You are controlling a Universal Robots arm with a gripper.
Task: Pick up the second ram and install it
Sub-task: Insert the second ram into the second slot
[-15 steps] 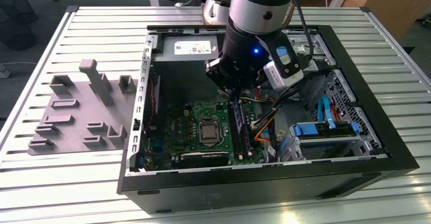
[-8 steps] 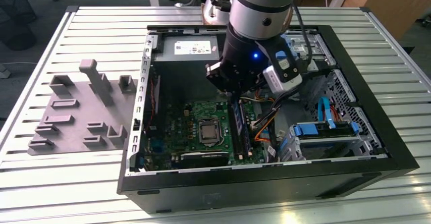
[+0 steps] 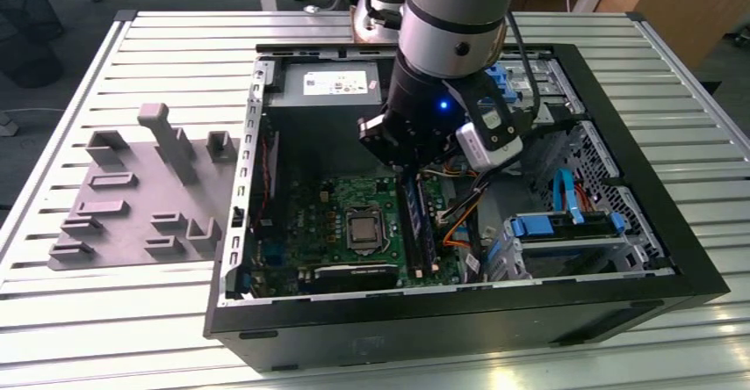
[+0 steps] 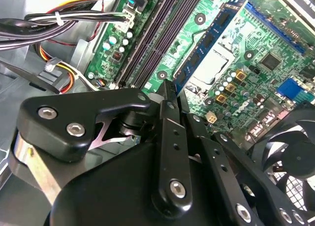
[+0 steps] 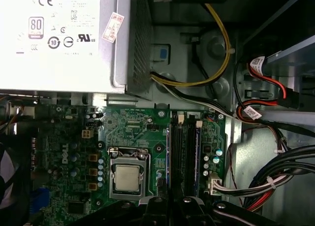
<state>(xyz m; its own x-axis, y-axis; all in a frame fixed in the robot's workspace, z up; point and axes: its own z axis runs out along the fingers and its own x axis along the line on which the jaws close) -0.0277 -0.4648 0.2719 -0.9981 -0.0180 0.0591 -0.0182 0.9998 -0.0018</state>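
Inside the open computer case (image 3: 656, 258), the gripper (image 3: 408, 155) hangs just above the green motherboard (image 3: 307, 223), over the long black memory slots (image 5: 183, 154). Its fingers (image 4: 170, 105) look drawn close together, pinching the second ram. Just beyond the fingertips in the second wrist view, the second ram (image 4: 209, 41) stands on edge above the board, held in the claw. Farther along, the power supply (image 5: 64, 39) fills the case's end, with bundled cables (image 5: 285, 177) to one side. Outside the case lies a grey fixture tray (image 3: 140, 197) on the slatted table (image 3: 94, 320).
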